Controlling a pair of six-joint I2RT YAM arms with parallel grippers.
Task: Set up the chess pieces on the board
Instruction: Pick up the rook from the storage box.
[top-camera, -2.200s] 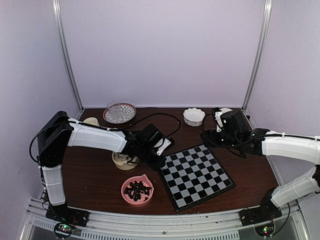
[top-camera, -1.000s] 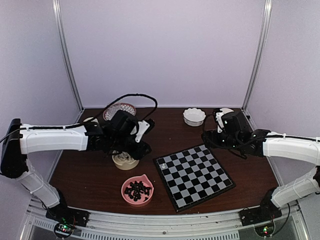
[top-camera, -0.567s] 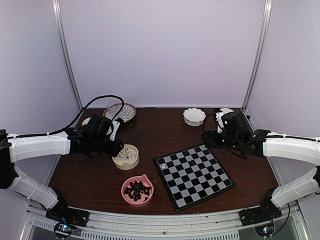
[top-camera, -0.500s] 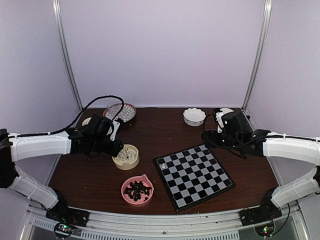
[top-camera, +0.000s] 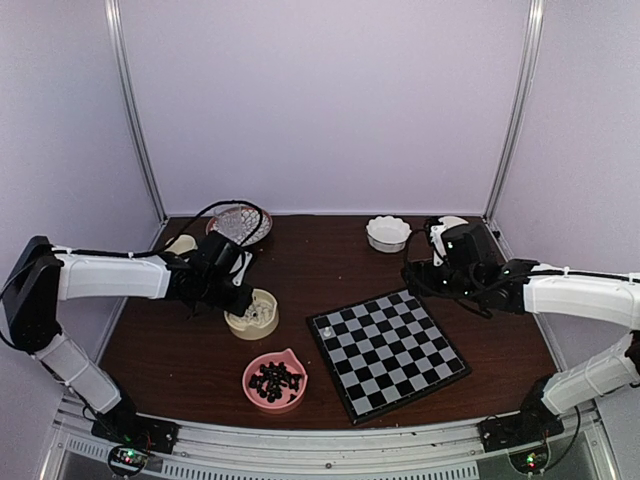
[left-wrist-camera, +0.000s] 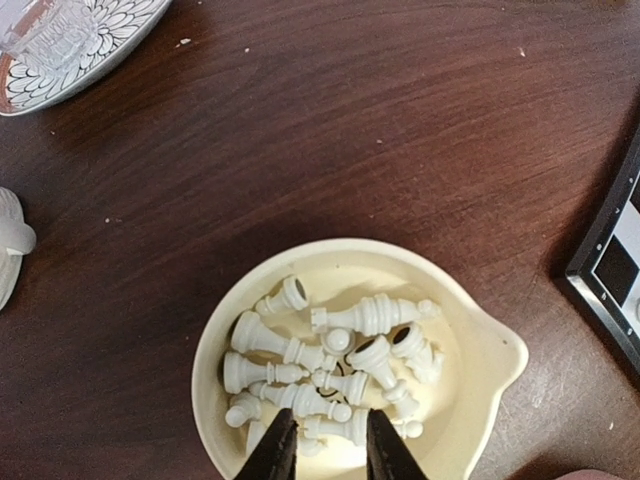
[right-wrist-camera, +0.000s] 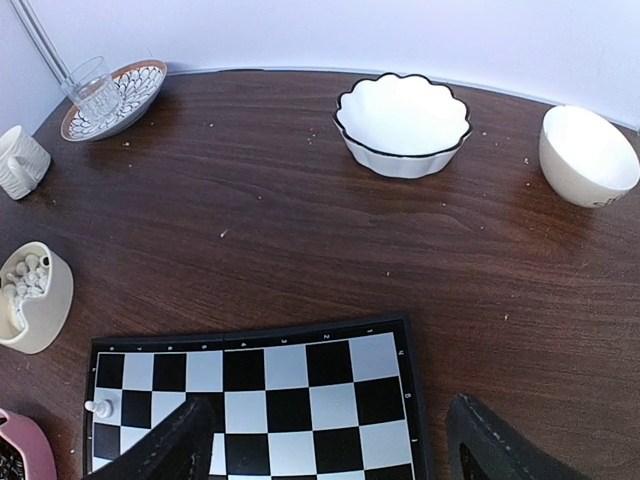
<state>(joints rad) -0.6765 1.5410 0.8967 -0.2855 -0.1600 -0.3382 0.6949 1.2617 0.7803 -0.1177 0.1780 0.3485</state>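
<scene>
Left fingers (left-wrist-camera: 275, 455) hang parted over bowled chess pieces (left-wrist-camera: 375, 315) (right fingers (right-wrist-camera: 170, 445) splayed wide above the board (right-wrist-camera: 300, 410)).

The left gripper (left-wrist-camera: 322, 452) is swinging back in from the left, now hovering over the cream bowl (left-wrist-camera: 492, 352) of chess pieces (left-wrist-camera: 372, 316); one white piece (top-camera: 324, 326) is now standing on the board (top-camera: 400, 350), uncovered at its corner.

Little readable from here: small coordinate marks along the board's edge, but no text, label, brand or number on anything else on the table (top-camera: 330, 265).
</scene>
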